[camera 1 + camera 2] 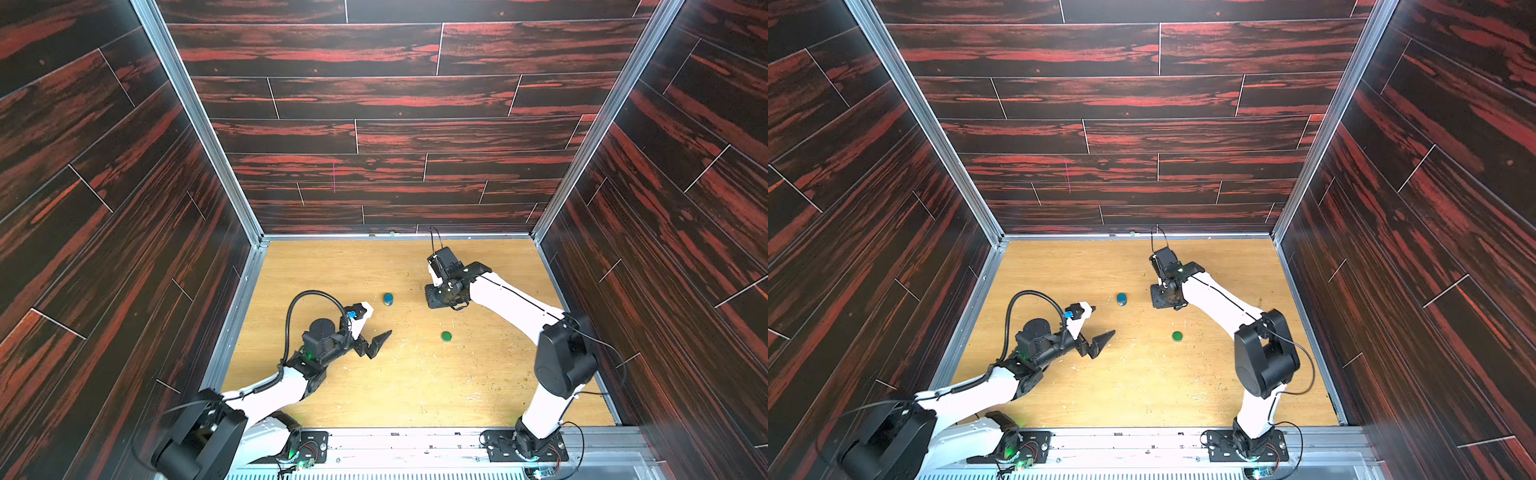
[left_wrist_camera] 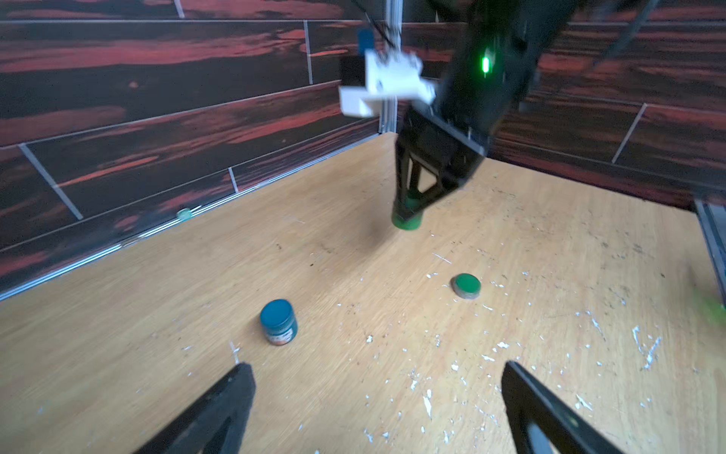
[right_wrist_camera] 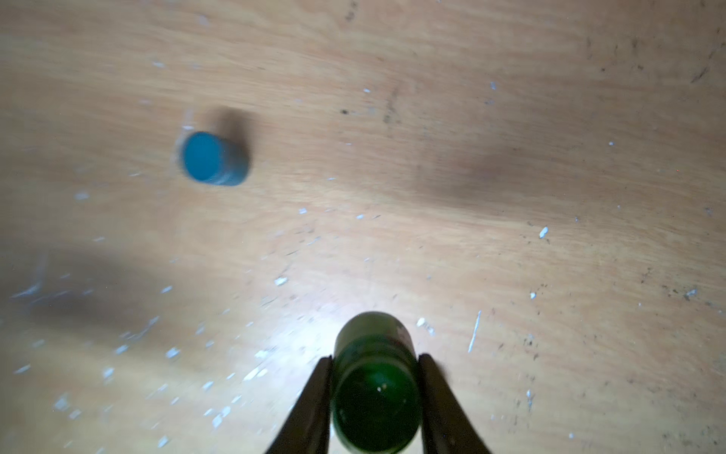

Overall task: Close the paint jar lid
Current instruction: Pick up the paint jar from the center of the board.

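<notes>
Your right tool (image 3: 376,359) is clamping the lidless green paint jar (image 3: 373,397) toward the tabletop's (image 1: 415,386) far side. The green lid (image 1: 446,336) is lying flat, well apart, with open tabletop around it. Your left tool (image 2: 377,365) is hanging wide apart near a closed blue jar (image 1: 387,298).

Light wooden desk (image 1: 415,395), scuffed, speckled with white flecks (image 2: 427,405). Closed blue jar (image 1: 388,298) upright near middle. Green lid (image 1: 446,336) flat, well apart from it.
</notes>
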You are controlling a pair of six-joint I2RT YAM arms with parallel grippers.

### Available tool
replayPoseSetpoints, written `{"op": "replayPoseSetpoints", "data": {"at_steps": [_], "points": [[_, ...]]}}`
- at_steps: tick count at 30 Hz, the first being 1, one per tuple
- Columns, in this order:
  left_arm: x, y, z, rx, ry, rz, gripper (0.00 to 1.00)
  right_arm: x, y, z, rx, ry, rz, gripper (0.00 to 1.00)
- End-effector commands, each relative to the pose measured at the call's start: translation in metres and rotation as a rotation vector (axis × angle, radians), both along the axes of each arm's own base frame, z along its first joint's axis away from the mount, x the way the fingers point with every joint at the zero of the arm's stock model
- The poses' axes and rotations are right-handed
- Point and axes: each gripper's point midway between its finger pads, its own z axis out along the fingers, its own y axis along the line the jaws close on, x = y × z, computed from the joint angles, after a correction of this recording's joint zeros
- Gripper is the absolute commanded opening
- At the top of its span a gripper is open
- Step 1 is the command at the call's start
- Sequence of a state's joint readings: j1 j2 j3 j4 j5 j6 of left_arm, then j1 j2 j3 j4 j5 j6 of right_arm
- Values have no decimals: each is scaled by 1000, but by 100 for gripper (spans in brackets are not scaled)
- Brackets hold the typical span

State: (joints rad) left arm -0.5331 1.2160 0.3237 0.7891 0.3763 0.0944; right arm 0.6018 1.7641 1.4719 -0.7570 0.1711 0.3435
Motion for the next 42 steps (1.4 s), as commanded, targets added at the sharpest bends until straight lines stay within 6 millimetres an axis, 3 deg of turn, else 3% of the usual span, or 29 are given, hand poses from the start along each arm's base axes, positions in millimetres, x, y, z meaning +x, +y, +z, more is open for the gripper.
{"op": "replayPoseSetpoints", "data": {"at_steps": [1,7,14,18,22,33,42], "points": [[-1,-14,7,-5,-100,-48,100,-30,15,27,31,36,43,35],[8,-26,14,-89,-164,-3,97,-62,43,58,52,38,117,35],[7,-36,22,-160,-183,-29,90,-82,72,67,34,49,182,35],[4,-37,22,-157,-188,-41,89,-85,81,65,25,58,197,35],[5,-37,23,-159,-173,-40,79,-85,88,66,30,63,202,35],[4,-39,30,-182,-171,-49,77,-87,102,66,44,71,215,35],[4,-38,37,-216,-167,-44,69,-89,112,65,49,73,230,35]]}}
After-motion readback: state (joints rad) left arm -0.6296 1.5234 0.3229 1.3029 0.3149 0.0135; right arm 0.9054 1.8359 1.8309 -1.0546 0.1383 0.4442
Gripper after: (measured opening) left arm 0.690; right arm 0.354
